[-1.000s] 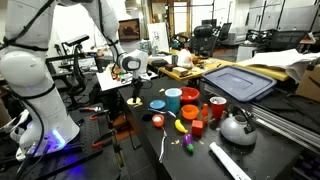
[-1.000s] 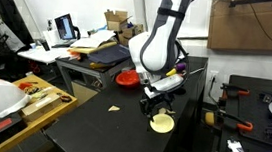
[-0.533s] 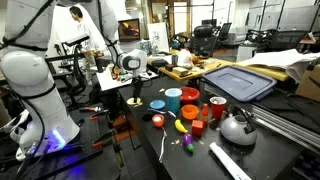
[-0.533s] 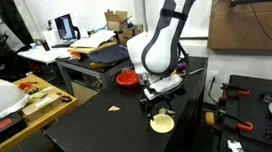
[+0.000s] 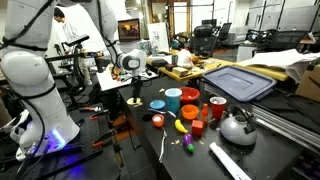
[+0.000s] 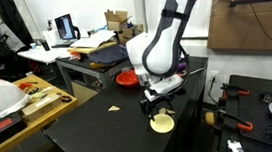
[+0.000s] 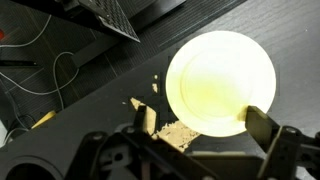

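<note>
A round pale yellow plate [image 7: 220, 82] lies flat on the black table [image 6: 90, 132]. It also shows in both exterior views [image 6: 162, 123] [image 5: 134, 101]. My gripper [image 7: 203, 123] hangs just above the plate's near edge, fingers open and spread either side of it, holding nothing. In the exterior views the gripper [image 6: 155, 105] [image 5: 135, 91] sits right over the plate. Small tan crumb scraps [image 7: 178, 132] lie on the table next to the plate.
A red bowl [image 6: 128, 78] sits behind the arm. Further along the table stand a blue cup [image 5: 173, 100], a red cup [image 5: 189, 98], a metal kettle [image 5: 237, 127], small toy foods [image 5: 182, 125] and a grey bin lid [image 5: 240, 80]. Tools [image 6: 234, 120] lie on the neighbouring table.
</note>
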Available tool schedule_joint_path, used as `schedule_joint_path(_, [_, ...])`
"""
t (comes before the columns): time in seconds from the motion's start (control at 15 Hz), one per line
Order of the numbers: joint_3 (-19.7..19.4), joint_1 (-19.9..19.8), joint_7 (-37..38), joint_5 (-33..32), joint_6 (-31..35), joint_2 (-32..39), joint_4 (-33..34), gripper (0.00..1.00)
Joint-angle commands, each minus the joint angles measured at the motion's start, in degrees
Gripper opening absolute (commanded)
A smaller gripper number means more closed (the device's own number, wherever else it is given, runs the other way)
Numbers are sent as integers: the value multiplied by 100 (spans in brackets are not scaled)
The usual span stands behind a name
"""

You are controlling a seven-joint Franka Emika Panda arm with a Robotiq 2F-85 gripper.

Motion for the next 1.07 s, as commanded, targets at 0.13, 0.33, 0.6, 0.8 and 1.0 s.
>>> schedule_joint_path(0.13, [-16, 37, 159, -92, -334, -152, -31, 100])
schedule_joint_path(0.33, [-31, 98, 259, -124, -313, -194, -74, 100])
schedule_joint_path(0.6, [-66, 184, 344, -221, -348, -107, -44, 100])
schedule_joint_path(0.8, [-68, 192, 466, -322, -407, -81, -30, 100])
schedule_joint_path(1.0, [-26, 158, 429, -303, -481, -79, -25, 100])
